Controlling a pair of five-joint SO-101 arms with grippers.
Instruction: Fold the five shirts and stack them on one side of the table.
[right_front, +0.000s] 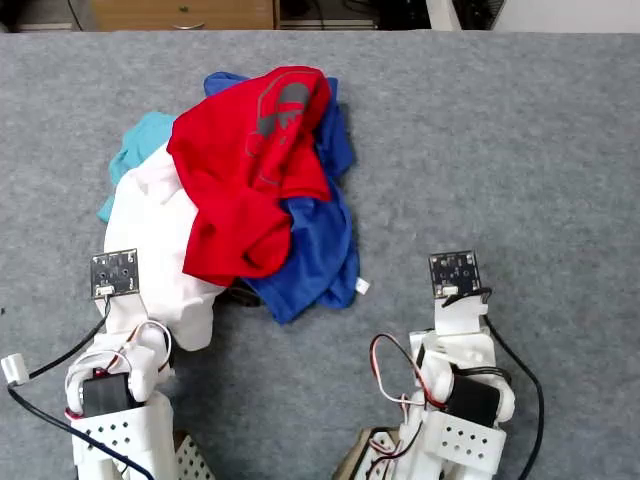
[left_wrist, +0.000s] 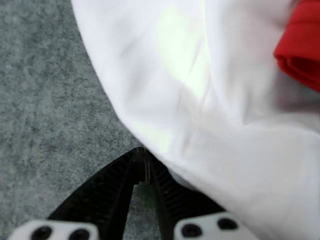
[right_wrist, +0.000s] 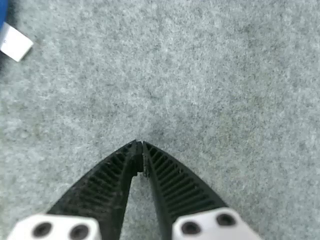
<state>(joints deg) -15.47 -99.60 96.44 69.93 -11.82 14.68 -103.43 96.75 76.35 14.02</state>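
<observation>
Shirts heaped unfolded, left of table centre; red shirt on top, draped over blue shirt and white shirt; teal shirt peeks out behind; no fold begun, probably the start; left gripper pinched closed, empty, at white shirt's edge; right gripper closed, empty, over bare grey felt, apparently parked.

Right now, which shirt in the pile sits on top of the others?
The red shirt: it drapes over the blue shirt and the white shirt, with nothing covering it.
</observation>
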